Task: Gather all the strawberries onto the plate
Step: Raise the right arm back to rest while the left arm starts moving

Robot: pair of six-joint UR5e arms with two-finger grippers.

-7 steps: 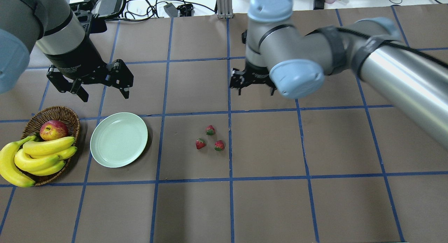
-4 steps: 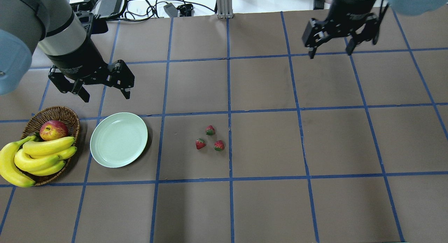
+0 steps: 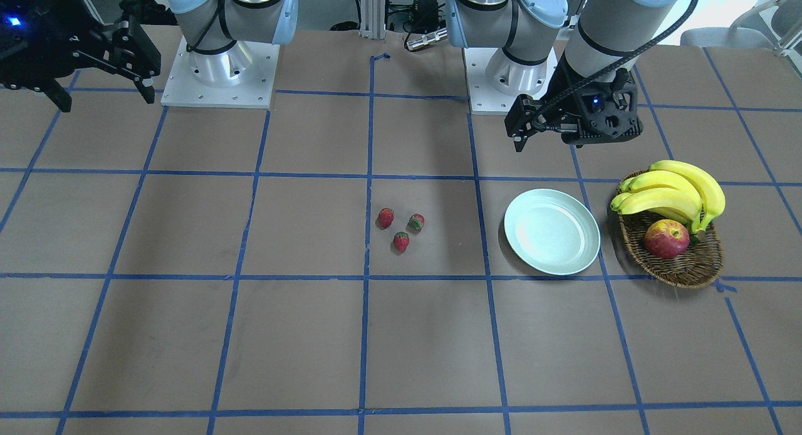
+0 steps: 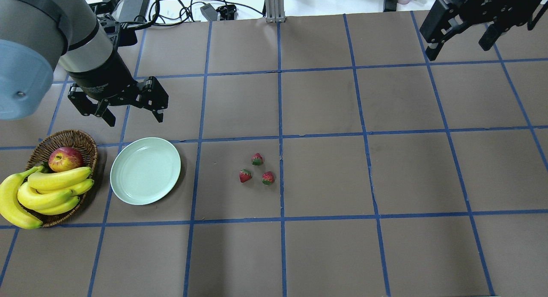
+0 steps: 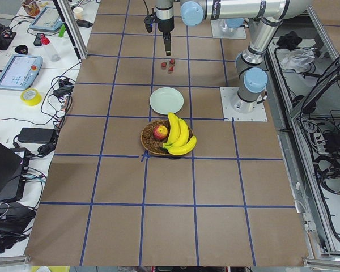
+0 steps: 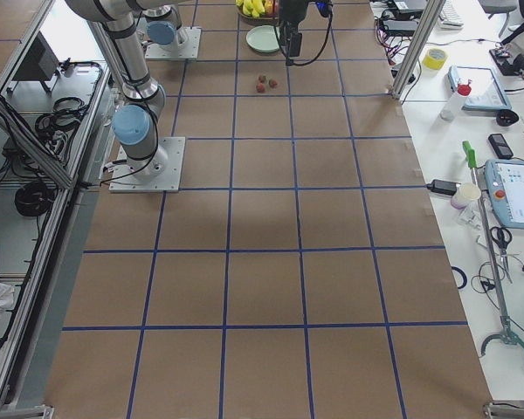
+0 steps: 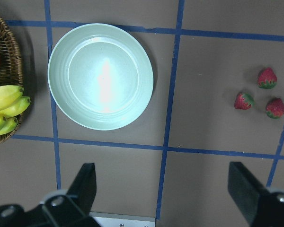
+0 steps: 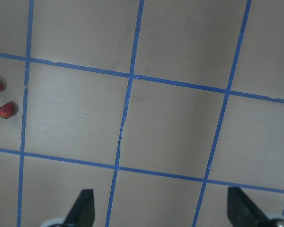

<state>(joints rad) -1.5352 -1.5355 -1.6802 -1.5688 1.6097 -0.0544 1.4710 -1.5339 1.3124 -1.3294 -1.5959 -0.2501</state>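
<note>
I see my left fingers (image 4: 157, 106) spread wide and empty, hovering just beside the plate (image 4: 145, 170). My right fingers (image 4: 434, 42), also spread and empty, hang well apart. Three strawberries (image 4: 245, 176) lie clustered on the tabletop (image 4: 325, 181) between both pairs, nearer the left.

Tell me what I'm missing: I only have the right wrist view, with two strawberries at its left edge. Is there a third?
Observer: Yes. Three strawberries lie in a tight cluster, none of them on the plate.
Operator: Where is that plate?
Observer: To the robot's left of the cluster, empty, beside a basket holding bananas and an apple.
Operator: Is the left pincer free?
Observer: The left pincer is open and empty, hovering near the plate.
</note>
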